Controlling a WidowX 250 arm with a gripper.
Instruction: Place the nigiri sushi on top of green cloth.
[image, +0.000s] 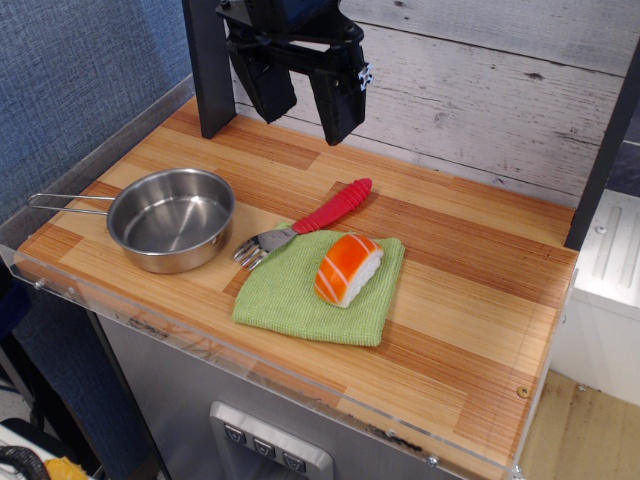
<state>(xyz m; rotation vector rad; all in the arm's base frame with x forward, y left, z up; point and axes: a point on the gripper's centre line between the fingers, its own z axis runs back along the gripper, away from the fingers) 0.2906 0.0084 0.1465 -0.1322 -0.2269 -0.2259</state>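
The nigiri sushi, orange top with white stripes over white rice, lies on the right part of the light green cloth, which is spread flat near the table's front. My gripper hangs high above the back of the table, well clear of both, open with nothing between its black fingers.
A red-handled fork lies along the cloth's far edge, its tines beside a round steel pan at the left. A dark post stands at the back left. The table's front edge has a clear plastic lip.
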